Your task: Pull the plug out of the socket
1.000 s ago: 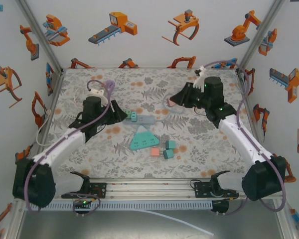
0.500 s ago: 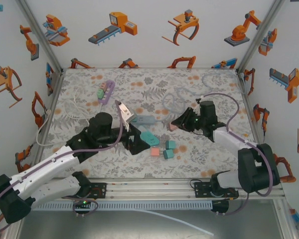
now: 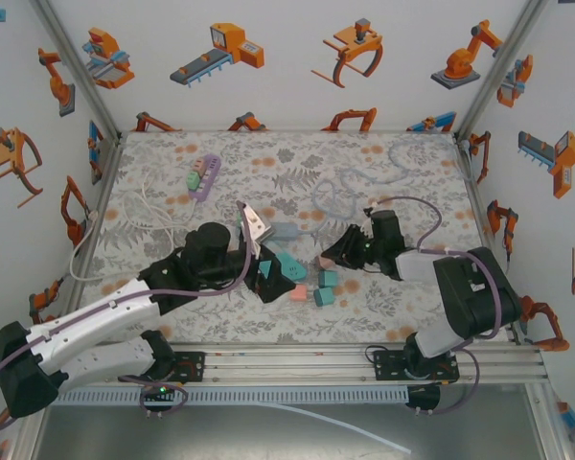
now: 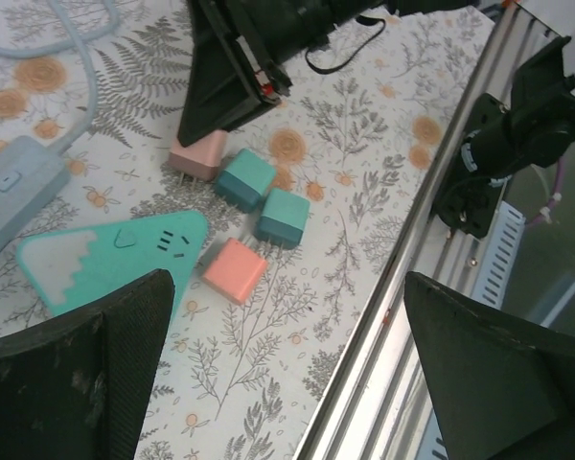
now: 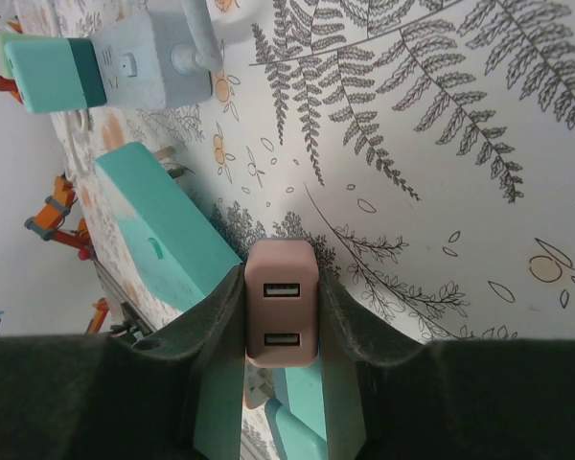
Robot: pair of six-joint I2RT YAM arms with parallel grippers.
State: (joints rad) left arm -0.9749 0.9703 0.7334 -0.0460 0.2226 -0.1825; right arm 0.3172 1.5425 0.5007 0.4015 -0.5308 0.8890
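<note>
My right tool (image 5: pixel 281 286) grips the pink two-port USB plug block (image 5: pixel 281 321), which sits apart from the teal triangular plastic power strip (image 4: pixel 115 257) at its 9 o'clock. My left tool (image 4: pixel 287 374) gapes wide above the floral tabletop (image 4: pixel 345 192).

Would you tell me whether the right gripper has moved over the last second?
Yes, the right gripper came toward the near edge, ending beside the teal plug.

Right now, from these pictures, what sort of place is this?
Probably a lab robot test cell: white walls printed with robot drawings, aluminium frame posts, and a left arm and right arm bolted to a rail by a fern-patterned table.
</note>
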